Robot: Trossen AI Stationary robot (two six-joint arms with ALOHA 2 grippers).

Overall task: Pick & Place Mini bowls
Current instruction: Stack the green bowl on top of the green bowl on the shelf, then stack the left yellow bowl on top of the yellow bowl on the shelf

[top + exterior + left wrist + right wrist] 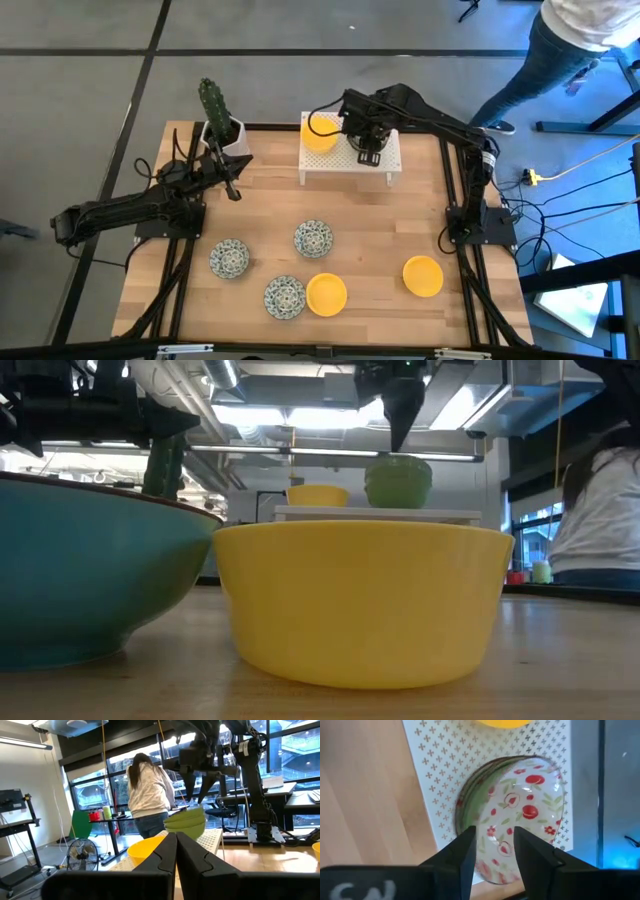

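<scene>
The right wrist view shows the right tool [492,847], fingers apart, above floral bowls [520,815].

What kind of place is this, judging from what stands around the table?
Probably a robotics lab or workshop: exposed ceiling ducts, a floor fan, loose cables on the floor, and a person at a workbench by large windows.

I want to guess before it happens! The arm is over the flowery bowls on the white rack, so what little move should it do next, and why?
Probably lift straight up. The right pincer hangs open just above the floral bowls, which sit stacked on the white rack beside a yellow bowl, so that drop looks done. Five bowls wait on the table.
</scene>
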